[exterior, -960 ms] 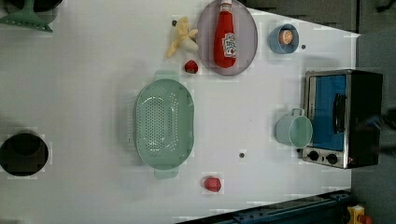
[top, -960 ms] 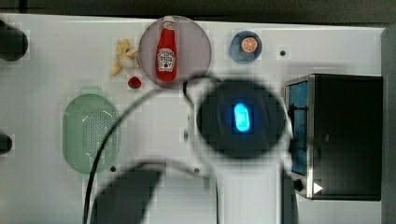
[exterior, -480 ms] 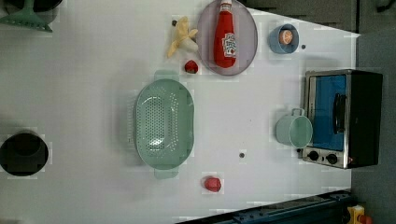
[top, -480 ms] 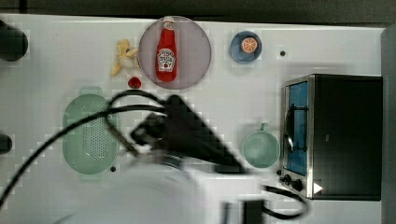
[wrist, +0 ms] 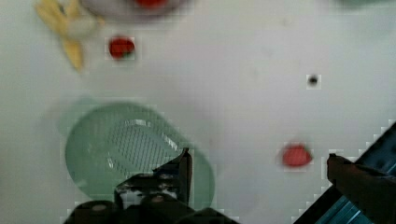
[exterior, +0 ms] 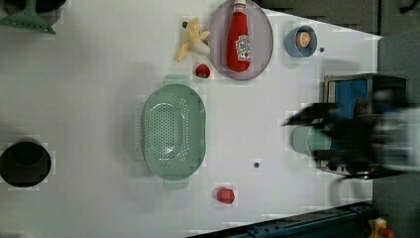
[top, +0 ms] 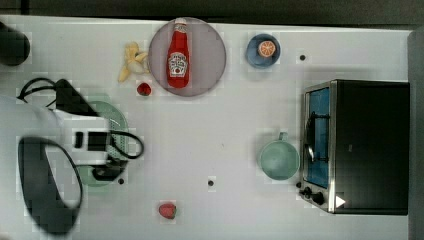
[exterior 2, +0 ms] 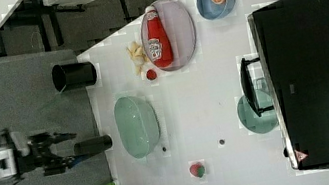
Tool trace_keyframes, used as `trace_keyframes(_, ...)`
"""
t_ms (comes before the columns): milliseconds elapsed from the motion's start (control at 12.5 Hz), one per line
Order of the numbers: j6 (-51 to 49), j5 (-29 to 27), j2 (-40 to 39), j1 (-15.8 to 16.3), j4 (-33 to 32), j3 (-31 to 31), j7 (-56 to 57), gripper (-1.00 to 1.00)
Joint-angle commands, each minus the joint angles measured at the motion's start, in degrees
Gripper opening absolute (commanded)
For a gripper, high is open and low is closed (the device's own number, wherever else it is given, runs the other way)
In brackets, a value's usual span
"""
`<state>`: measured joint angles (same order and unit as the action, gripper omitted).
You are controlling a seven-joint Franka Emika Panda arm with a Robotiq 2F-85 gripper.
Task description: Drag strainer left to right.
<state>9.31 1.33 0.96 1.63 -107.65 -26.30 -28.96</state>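
Observation:
The strainer [exterior: 173, 131], a pale mint-green oblong colander with many small holes, lies on the white table [exterior: 89, 89] at the left view's middle. In the top view my arm covers most of it, and its rim [top: 116, 117] peeks out on the top view's left. In the wrist view the strainer [wrist: 116, 144] lies below my gripper [wrist: 259, 157], which is open with nothing between its fingers; one dark fingertip [wrist: 184, 165] overlaps the strainer's rim. In the left view the arm [exterior: 361, 141] is a blur on the left view's right, over the mug.
A black toaster oven [top: 360, 145] and a green mug [top: 278, 159] stand on the top view's right. A plate [top: 210, 55] holds a ketchup bottle [top: 178, 55], beside a banana [top: 131, 61] and a strawberry [top: 144, 89]. Another strawberry [top: 167, 210], a blue bowl [top: 263, 50] and a black cup [top: 12, 47] are there too.
In the top view my arm has swung from over the mug to the left, over the strainer. In the left view the arm has come in on the right. The strainer stayed put.

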Motion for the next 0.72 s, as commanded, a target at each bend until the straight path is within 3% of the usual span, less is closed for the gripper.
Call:
trace_keyframes(80,5.5,1.34,-2.61,0.08,-2.24,-3.01,-18.94,1.0)
trace_keyframes(720,27.13,2.69,-21.15,1.35,-7.08,-5.37,-43.77,1.0)
